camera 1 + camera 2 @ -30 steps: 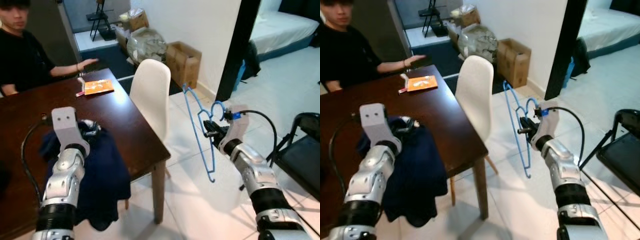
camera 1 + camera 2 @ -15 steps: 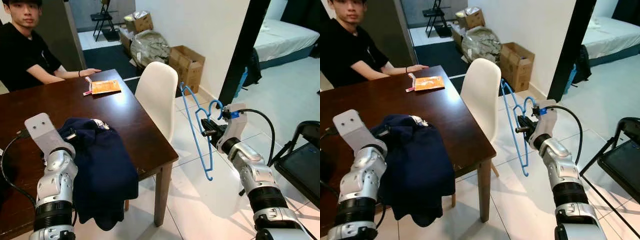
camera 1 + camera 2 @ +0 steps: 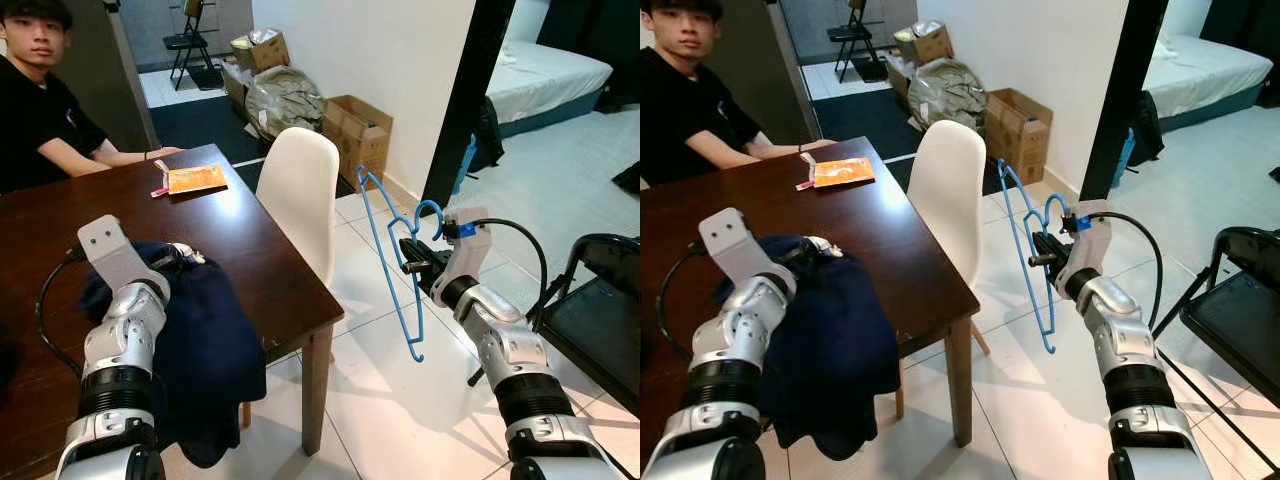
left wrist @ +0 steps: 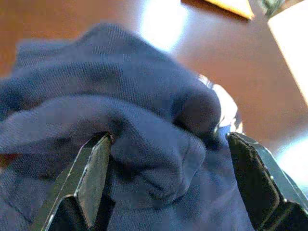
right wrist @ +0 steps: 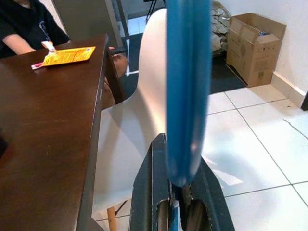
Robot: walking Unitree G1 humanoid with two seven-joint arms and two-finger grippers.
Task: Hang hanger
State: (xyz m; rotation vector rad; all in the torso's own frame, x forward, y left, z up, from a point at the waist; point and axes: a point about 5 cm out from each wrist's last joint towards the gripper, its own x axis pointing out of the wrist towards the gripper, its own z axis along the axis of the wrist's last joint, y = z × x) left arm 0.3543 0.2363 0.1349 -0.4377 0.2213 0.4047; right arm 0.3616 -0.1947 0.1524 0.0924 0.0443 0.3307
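1. A dark brown wooden counter (image 3: 250, 250) stands on the robot's left, with pale tiled floor (image 3: 400, 400) beside it on the right.
2. The right tool (image 3: 408, 256) is clamped shut on a thin blue wire hanger (image 3: 395, 262), gripping it near the neck, out over the floor past the counter's right edge.
3. The hanger hangs nearly upright, its long axis running top to bottom, its hook (image 3: 432, 213) curling beside the right wrist.
4. The left tool (image 4: 168, 187) has its fingers spread wide around a bunched fold of a dark navy cloth garment (image 3: 205, 330), which drapes over the counter's near right edge.
5. The garment lies to the left of the hanger, well apart; the left arm is nearer the garment.
6. A white plastic chair (image 3: 300, 200) stands between them at the counter's right edge.
7. A person in a black shirt (image 3: 35, 110) sits at the far edge.
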